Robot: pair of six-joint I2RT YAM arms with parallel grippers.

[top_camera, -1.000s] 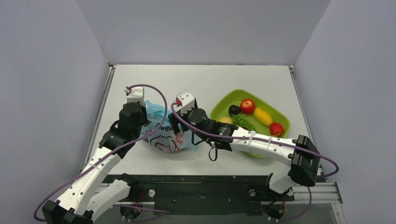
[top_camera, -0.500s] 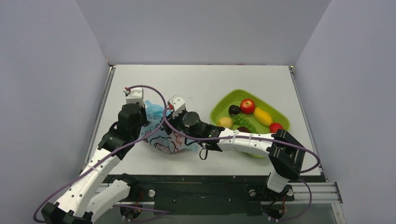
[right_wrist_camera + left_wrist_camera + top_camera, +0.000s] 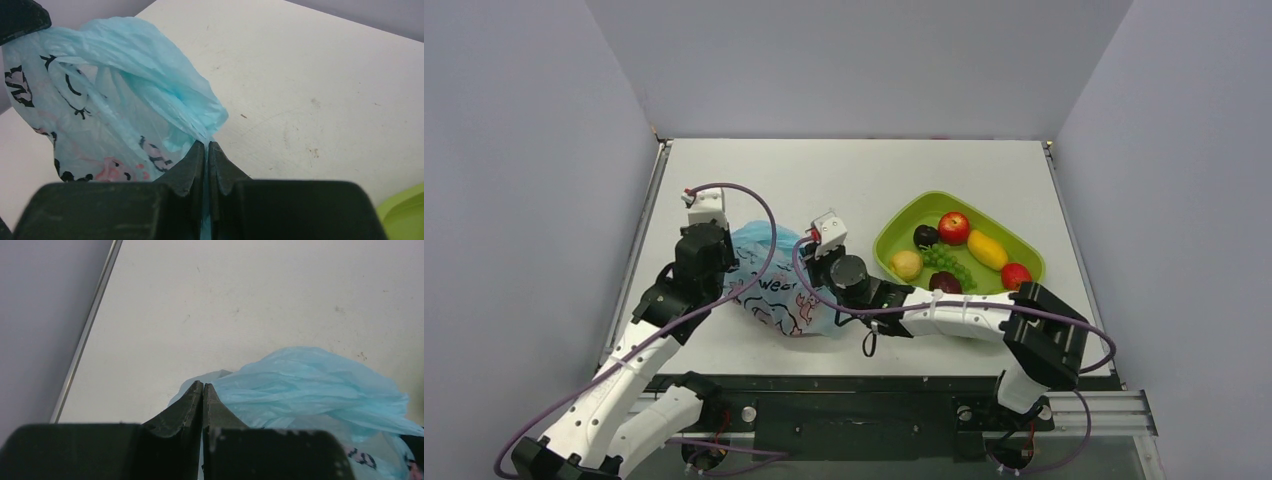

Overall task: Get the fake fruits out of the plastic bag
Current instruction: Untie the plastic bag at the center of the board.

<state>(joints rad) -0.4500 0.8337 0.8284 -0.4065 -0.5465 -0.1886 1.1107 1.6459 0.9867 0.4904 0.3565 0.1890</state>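
The plastic bag (image 3: pixel 774 285), light blue with black and pink cartoon print, hangs from my grippers over the table left of centre. My left gripper (image 3: pixel 724 270) is shut on its left edge; in the left wrist view the tips (image 3: pixel 202 385) meet with a strip of film between them and the bag (image 3: pixel 310 385) bunched to the right. My right gripper (image 3: pixel 814 285) is shut on the bag's right edge; blue film shows between its closed tips (image 3: pixel 206 144), and the bag (image 3: pixel 115 100) swells to the left. The fake fruits are in the green tray.
A green tray (image 3: pixel 902 217) stands right of the bag, holding a red apple (image 3: pixel 953 227), a yellow mango (image 3: pixel 987 250), a lemon (image 3: pixel 906 264), green grapes (image 3: pixel 942 259) and dark fruits. Its rim (image 3: pixel 405 215) shows in the right wrist view. Grey walls enclose the table.
My right gripper has closed on the bag's right edge, after reaching left into the bag and drawing back. The bag now spreads wider between the two grippers. The left gripper stays shut.
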